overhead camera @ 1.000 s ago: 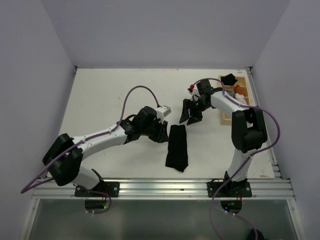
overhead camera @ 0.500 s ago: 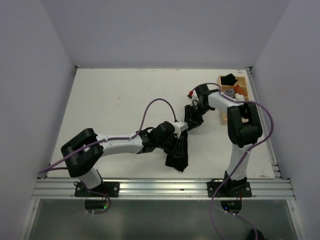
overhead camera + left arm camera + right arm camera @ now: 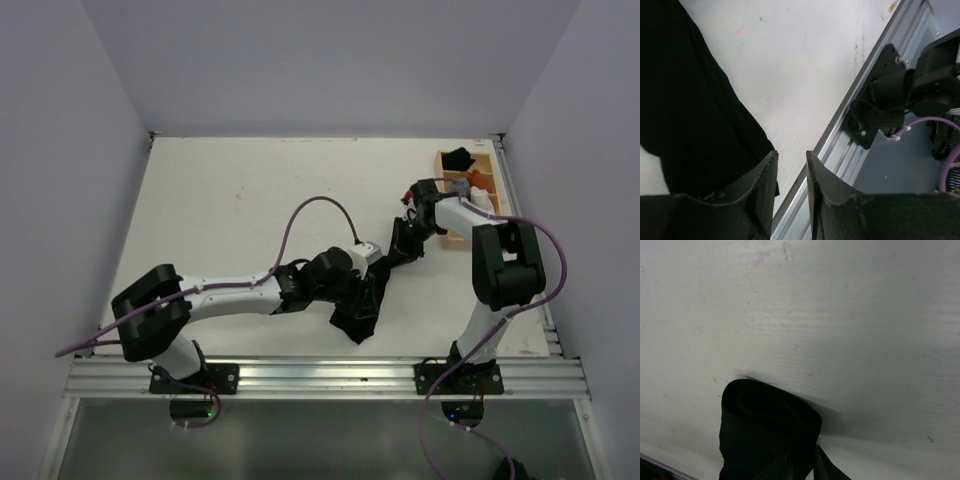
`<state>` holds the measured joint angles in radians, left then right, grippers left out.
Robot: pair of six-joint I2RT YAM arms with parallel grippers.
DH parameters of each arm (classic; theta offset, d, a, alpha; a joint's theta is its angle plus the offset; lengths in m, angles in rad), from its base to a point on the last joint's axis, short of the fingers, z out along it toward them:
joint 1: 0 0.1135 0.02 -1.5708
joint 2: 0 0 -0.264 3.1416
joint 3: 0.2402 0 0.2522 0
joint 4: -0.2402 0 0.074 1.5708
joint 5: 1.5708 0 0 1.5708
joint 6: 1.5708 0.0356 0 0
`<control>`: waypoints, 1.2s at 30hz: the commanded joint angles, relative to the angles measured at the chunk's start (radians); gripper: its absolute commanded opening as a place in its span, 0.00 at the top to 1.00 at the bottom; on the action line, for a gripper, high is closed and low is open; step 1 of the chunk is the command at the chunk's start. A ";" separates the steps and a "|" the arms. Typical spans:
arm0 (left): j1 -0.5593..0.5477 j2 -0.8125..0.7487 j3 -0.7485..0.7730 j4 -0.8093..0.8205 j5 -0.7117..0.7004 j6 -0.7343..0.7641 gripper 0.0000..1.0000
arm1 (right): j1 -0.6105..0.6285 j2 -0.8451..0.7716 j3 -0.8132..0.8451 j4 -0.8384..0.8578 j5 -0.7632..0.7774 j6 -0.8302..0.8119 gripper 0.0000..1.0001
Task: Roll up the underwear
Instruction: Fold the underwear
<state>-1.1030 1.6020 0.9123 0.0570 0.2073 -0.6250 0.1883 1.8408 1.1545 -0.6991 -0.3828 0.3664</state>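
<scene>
The underwear (image 3: 355,312) lies near the front edge of the table (image 3: 230,200). It lay straight before. Now the right gripper (image 3: 398,250) pinches its far end and tugs it sideways. The left gripper (image 3: 791,160) has moved over it, fingers slightly apart.

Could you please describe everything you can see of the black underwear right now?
The underwear is plain black, soft fabric, unmarked, lying creased by the near edge of the table. Its far end is curled over and lifted, apparently pinched by the right gripper. The left gripper sits at its middle, jaws slightly apart beside the cloth.
</scene>
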 commanded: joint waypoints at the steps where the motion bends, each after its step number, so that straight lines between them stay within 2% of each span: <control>1: 0.041 -0.173 0.049 -0.045 -0.097 0.054 0.66 | -0.006 -0.132 -0.050 -0.029 0.163 0.098 0.74; 3: 0.107 -0.229 0.048 -0.118 -0.111 0.071 0.66 | -0.004 -0.173 -0.082 -0.065 0.217 0.158 0.70; 4: 0.139 -0.240 0.048 -0.138 -0.100 0.076 0.66 | -0.004 -0.193 -0.096 -0.066 0.225 0.175 0.62; 7: 0.291 -0.252 0.072 -0.245 -0.101 0.132 0.66 | -0.004 -0.277 -0.124 -0.088 0.266 0.232 0.52; 10: 0.422 -0.252 0.126 -0.292 -0.111 0.178 0.66 | 0.000 -0.330 -0.095 -0.150 0.278 0.232 0.51; 14: 0.500 -0.240 0.186 -0.371 -0.197 0.192 0.66 | 0.086 -0.367 -0.033 -0.255 0.309 0.215 0.59; 17: 0.535 -0.206 0.163 -0.401 -0.152 0.174 0.67 | 0.244 -0.394 -0.032 -0.306 0.349 0.282 0.70; 18: 0.551 -0.202 0.151 -0.402 -0.135 0.166 0.67 | 0.267 -0.420 -0.062 -0.297 0.358 0.299 0.79; 21: 0.571 -0.224 0.077 -0.375 -0.092 0.162 0.67 | 0.319 -0.456 -0.136 -0.281 0.380 0.344 0.94; 23: 0.586 -0.238 0.050 -0.368 -0.088 0.165 0.67 | 0.342 -0.477 -0.171 -0.275 0.380 0.356 0.99; 29: 0.634 -0.241 0.048 -0.375 -0.049 0.191 0.67 | 0.466 -0.494 -0.254 -0.232 0.415 0.407 1.00; 36: 0.718 -0.234 0.056 -0.384 -0.051 0.232 0.66 | 0.539 -0.443 -0.315 -0.111 0.423 0.450 1.00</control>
<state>-0.4236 1.3857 0.9512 -0.3317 0.1509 -0.4408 0.7059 1.3754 0.8543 -0.8886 0.0006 0.7708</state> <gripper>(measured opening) 0.335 0.010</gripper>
